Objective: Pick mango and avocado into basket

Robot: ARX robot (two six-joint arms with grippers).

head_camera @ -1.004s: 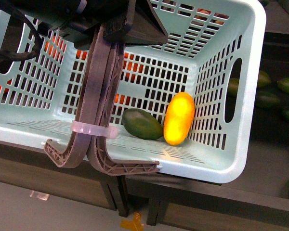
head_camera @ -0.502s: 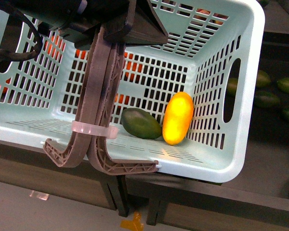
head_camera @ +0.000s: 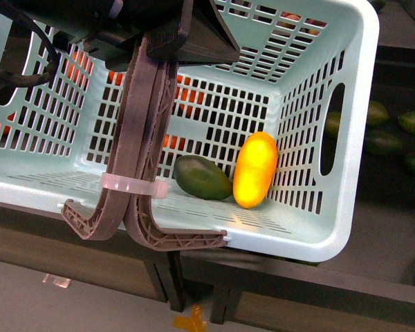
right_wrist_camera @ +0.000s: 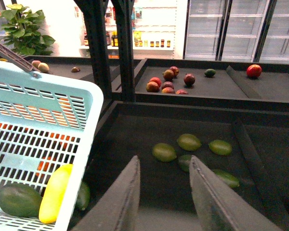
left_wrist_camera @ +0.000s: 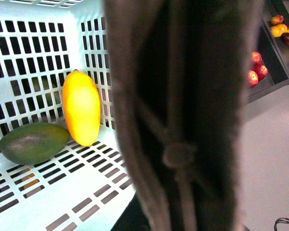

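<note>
From my front camera I see the teal basket (head_camera: 346, 228) tilted and filling most of the view, its slotted walls and oval hand holes clear. Inside it, on the slotted base, the dark green avocado (head_camera: 203, 178) lies on its side, and the yellow-orange mango (head_camera: 255, 170) stands tilted just beside it, leaning against the right wall; the two look to be touching. The basket's two brown-grey handles (head_camera: 142, 152) hang together in front, bound by a pale plastic tie (head_camera: 134, 187). A dark arm part reaches them from above, but I cannot tell how the left pincer is set. Beyond the basket's right wall, green fruits (head_camera: 383, 142) lie on a dark shelf (head_camera: 384, 207). In my left wrist camera a blurred brown-grey handle fills the middle, so close that the pincer itself is hidden. Beside it I see the mango (left_wrist_camera: 81, 107) upright against the slotted wall and the avocado (left_wrist_camera: 33, 142) lying next to it on the base. Red and yellow fruits (left_wrist_camera: 256, 71) sit in a bin beyond. In my right wrist camera the right pincer (right_wrist_camera: 161, 192) hangs with its two fingers spread apart, holding nothing, well apart from the basket (right_wrist_camera: 82, 103). The mango (right_wrist_camera: 55, 192) and avocado (right_wrist_camera: 19, 199) show through the basket's open top. Green fruits (right_wrist_camera: 189, 142) lie on the dark shelf ahead.
</note>
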